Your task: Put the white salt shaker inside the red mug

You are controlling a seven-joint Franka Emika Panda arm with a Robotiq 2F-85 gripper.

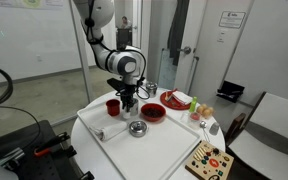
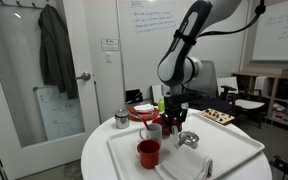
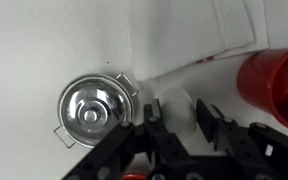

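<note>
In the wrist view the white salt shaker (image 3: 174, 102) stands between my gripper's (image 3: 176, 120) two black fingers, which press on its sides. The red mug (image 3: 276, 85) is close on the right there. In both exterior views the gripper (image 1: 127, 103) (image 2: 172, 122) is low over the white tray, next to the red mug (image 1: 112, 106) (image 2: 149, 152). The shaker shows between and below the fingers in the exterior views.
A shiny steel pot (image 3: 91, 110) (image 1: 137, 128) (image 2: 189, 138) sits just beside the gripper. A red bowl (image 1: 152, 112) and a silver cup (image 2: 121, 119) stand nearby. The white tray (image 1: 159, 150) lies on a round white table. A wooden toy board (image 1: 209, 160) is at the table edge.
</note>
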